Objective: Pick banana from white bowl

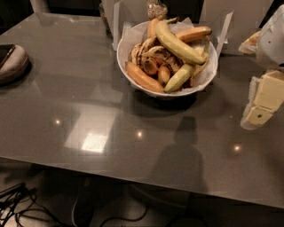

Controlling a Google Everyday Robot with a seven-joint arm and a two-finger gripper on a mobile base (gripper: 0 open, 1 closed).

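Observation:
The white bowl [120,60] stands at the back middle of the grey table and is lined with crinkled white paper. The banana [177,42], long and pale yellow-green, lies on top of the pile, running from back left to front right. A shorter yellow-green banana [179,77] lies below it. Orange and brown-spotted bananas [142,77] fill the left side. My gripper [259,104], cream-coloured, hangs over the table at the right edge, right of the bowl and a little nearer, apart from it.
A dark rounded object with a pale rim [11,62] sits at the left table edge. Clear plastic stands [224,26] and a jar [156,9] stand behind the bowl. Cables [17,208] lie on the floor below the front edge.

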